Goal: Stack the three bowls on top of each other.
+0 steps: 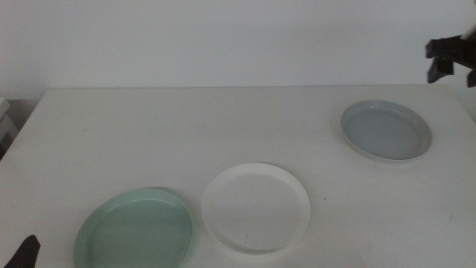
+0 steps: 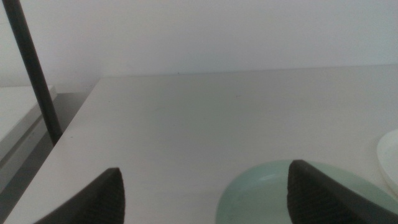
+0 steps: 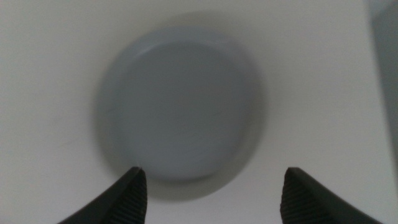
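The three bowls lie apart on the white table point(image 1: 223, 126), none yet stacked, and all look like stiff, light, glazed or plastic dishes, so I judge them slippery and likely to skid if pushed flat; the only real hold on each is the low rim, pinched with one jaw inside and one outside. The white bowl point(image 1: 256, 208) appears in the middle view, sitting at lower centre of the frame, plain and evenly round with a shallow floor. The mint green bowl point(image 1: 134, 228) lies at lower left, just beside the white one without clearly touching it, its near edge cut off by the bottom of the frame. The pale grey bowl point(image 1: 387, 129) sits at upper right, well apart from the other two, its rim lighter than its floor. The right gripper point(image 1: 451, 58) hangs in the air at the far upper right edge of the middle view, above and just beyond the grey bowl; in its wrist view the jaws are part open with nothing between them, and the bowl fills the frame, somewhat blurred. The left gripper point(image 2: 205, 199) waits low at the bottom left corner of the middle view, its jaws wide apart and empty, with the green bowl's rim close by one of them.
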Available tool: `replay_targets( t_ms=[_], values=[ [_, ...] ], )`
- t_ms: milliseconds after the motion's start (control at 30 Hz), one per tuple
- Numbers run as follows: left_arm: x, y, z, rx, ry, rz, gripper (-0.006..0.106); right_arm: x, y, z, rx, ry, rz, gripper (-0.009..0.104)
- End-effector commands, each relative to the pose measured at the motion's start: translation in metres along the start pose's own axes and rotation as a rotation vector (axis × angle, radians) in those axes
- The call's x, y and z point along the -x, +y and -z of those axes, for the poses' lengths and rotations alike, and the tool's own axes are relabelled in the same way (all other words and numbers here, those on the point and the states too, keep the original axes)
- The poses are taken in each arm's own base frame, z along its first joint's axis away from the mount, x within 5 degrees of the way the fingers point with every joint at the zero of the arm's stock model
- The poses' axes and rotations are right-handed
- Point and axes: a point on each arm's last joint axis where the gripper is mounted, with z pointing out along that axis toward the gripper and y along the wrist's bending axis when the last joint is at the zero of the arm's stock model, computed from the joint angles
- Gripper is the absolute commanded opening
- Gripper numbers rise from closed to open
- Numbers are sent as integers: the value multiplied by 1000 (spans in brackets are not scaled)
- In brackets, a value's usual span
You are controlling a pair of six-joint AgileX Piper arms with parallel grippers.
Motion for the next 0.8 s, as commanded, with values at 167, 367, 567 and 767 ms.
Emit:
replay_targets(
  t_ms=[167,367,567,767],
  values=[
    [9,0,2,-6,-91,20,87,36,-38,-35,-17,-45,-58,55],
    [9,0,2,-6,-91,20,87,44,-39,-90,1,10,-58,55],
    [9,0,2,-6,-91,20,87,37,-43,-131,0,60,-59,52],
    [9,0,2,-6,-91,20,87,30,-44,-152,4,90,-43,44]
  ],
)
